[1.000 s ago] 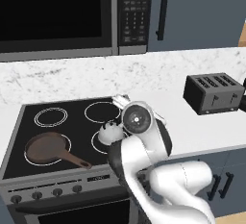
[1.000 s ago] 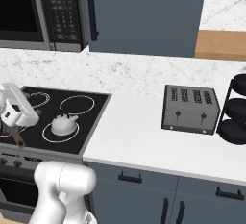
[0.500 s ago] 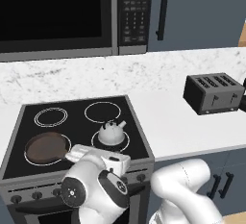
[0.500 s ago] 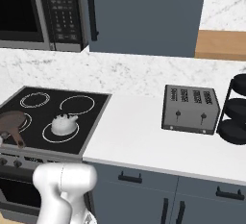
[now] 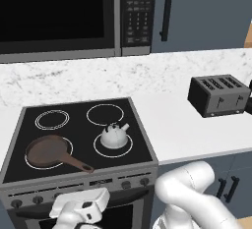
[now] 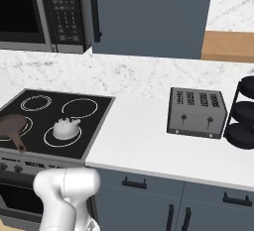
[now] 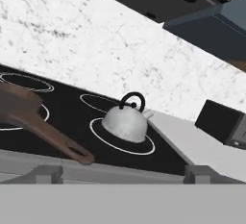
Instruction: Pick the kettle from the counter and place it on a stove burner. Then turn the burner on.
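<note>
- Centrally, one kettle (image 5: 114,135) sits upright on one stove burner (image 5: 113,145); four rings marked in all
- one brown pan (image 5: 48,152) beside it; one toaster (image 5: 219,95) on the counter (image 5: 177,125)
- pincer (image 7: 122,174) low before the stove, spread wide, holding nothing

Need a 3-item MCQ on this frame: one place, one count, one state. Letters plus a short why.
1. Where does the kettle stand?
A. on the counter by the toaster
B. inside the front right stove burner ring
C. in the pan

2. How many slots on top of the toaster?
A. two
B. four
C. six

3. How are the gripper jaws?
A. open, holding nothing
B. shut on the kettle handle
C. shut on the pan handle

Key: 1 B, the white ring circles its base on the black glass. 2 B, four dark slots show in the right base view. 3 A, the two finger tips stand wide apart in the hand view, nothing between.
</note>
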